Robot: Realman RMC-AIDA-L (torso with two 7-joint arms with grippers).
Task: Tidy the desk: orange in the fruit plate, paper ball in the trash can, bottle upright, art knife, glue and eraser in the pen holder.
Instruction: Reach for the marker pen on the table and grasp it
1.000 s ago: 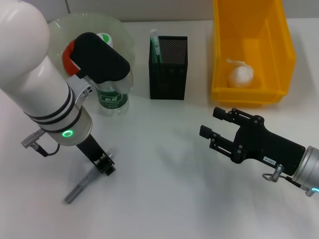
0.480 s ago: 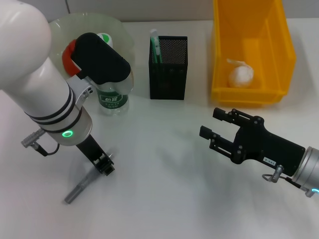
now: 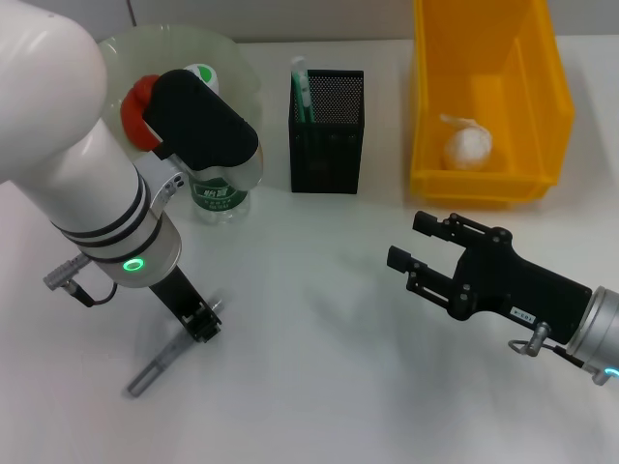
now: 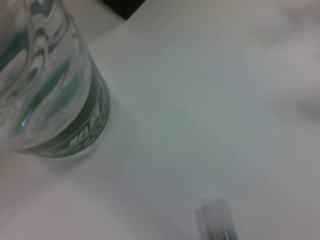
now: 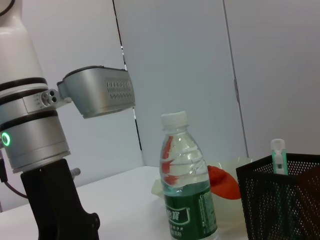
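A grey art knife (image 3: 158,362) lies flat on the white desk, its end also showing in the left wrist view (image 4: 216,223). My left gripper (image 3: 198,320) is down at the knife's upper end. The bottle (image 3: 219,184) stands upright beside the fruit plate (image 3: 227,60), which holds the orange (image 3: 134,97). The glue (image 3: 300,85) stands in the black mesh pen holder (image 3: 329,145). In the yellow trash can (image 3: 484,188) lies the paper ball (image 3: 467,147). Low over the desk at the right, my right gripper (image 3: 414,240) is open and holds nothing. The eraser is out of view.
My left arm (image 3: 87,184) covers much of the plate and the desk's left side. The right wrist view shows the bottle (image 5: 187,190), the orange (image 5: 222,182), the pen holder (image 5: 280,200) and the left arm (image 5: 45,165).
My left arm has shifted slightly, its forearm a little to the right. The knife lies about where it was. The right arm has not moved.
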